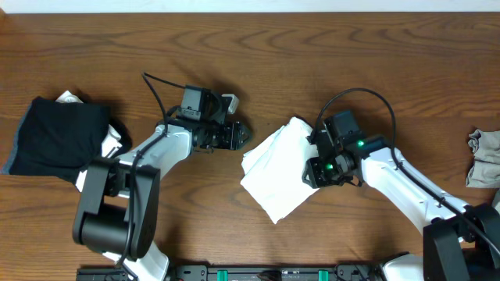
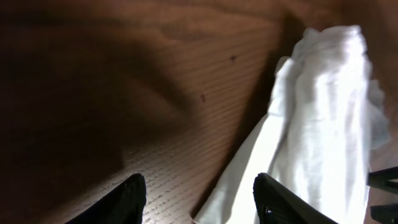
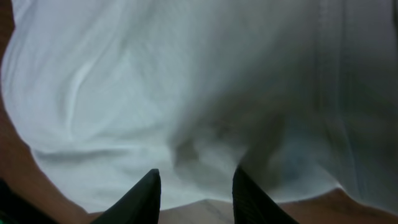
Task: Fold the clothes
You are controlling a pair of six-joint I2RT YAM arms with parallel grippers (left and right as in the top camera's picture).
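- A white T-shirt (image 1: 273, 176) lies folded and wrinkled at the middle of the wooden surface (image 1: 258, 47).
- The right claw (image 1: 315, 173) sits over the shirt's right edge.
- The left claw (image 1: 241, 135) is near the shirt's upper left, apart from it.
- A dark garment (image 1: 55, 136) lies far left.
- A grey-beige garment (image 1: 484, 156) lies at the right edge.

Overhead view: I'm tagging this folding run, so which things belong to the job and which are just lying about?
Job: white shirt, under the right gripper; grey garment, far right; dark garment, far left, on something white.
Lying about: nothing loose that I can see on the table.
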